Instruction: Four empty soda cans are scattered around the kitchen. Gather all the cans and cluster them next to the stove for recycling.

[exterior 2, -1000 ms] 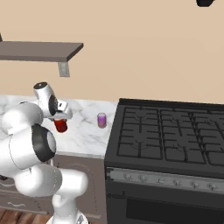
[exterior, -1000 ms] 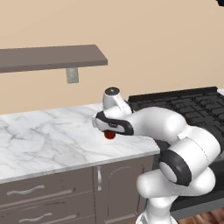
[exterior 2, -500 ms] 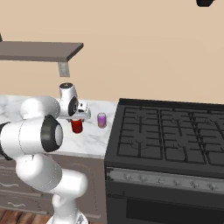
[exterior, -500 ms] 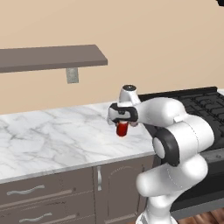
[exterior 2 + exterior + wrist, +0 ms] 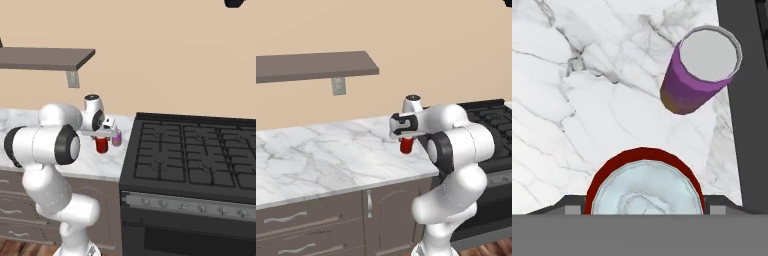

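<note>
A red soda can (image 5: 406, 145) (image 5: 102, 145) is held upright from above over the marble counter (image 5: 321, 155), with my gripper (image 5: 405, 136) (image 5: 101, 136) shut on it. In the hand view its silver top (image 5: 644, 192) sits between the finger tips (image 5: 572, 210). A purple-pink can (image 5: 116, 138) (image 5: 699, 72) with an orange band stands on the counter just beyond the red one, close to the stove's left edge. The black stove (image 5: 190, 155) (image 5: 491, 120) with grated burners lies to the right. I cannot tell whether the red can's base touches the counter.
A brown wall shelf (image 5: 311, 65) (image 5: 45, 57) hangs above the counter on a grey bracket (image 5: 339, 86). Dark drawers and cabinet doors (image 5: 316, 220) run below the counter. The oven front with knobs (image 5: 185, 207) faces me.
The arm has swung to the right along the counter with the red can in its grip, ending beside the purple-pink can near the stove.
</note>
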Controlling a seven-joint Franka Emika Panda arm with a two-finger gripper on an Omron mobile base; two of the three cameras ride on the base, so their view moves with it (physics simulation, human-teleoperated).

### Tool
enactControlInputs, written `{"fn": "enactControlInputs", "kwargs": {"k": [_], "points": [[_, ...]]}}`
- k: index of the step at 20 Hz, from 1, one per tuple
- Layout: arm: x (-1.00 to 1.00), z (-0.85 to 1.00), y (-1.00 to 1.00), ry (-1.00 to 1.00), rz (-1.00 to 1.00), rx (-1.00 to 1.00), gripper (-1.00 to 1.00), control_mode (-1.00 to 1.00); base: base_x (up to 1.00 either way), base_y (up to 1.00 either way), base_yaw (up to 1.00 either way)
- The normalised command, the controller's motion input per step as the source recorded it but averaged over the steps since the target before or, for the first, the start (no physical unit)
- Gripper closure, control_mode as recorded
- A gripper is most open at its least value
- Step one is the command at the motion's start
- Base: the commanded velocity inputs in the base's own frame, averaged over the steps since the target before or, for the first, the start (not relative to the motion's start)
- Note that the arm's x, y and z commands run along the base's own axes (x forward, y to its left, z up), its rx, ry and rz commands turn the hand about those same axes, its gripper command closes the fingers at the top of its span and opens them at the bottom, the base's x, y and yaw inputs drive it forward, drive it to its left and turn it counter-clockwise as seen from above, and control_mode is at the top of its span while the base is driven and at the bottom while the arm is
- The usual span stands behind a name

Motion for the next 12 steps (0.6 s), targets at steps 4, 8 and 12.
{"fn": "enactControlInputs", "kwargs": {"k": [4, 8, 12], "points": [[0.05, 0.0, -0.21, 0.0, 0.0, 0.01, 1.0, -1.0, 0.0, 0.0, 0.0], [0.01, -0.07, -0.28, 0.0, 0.0, 0.0, 1.0, -1.0, 0.0, 0.0, 0.0], [0.05, -0.13, -0.32, 0.0, 0.0, 0.0, 1.0, -1.0, 0.0, 0.0, 0.0]]}}
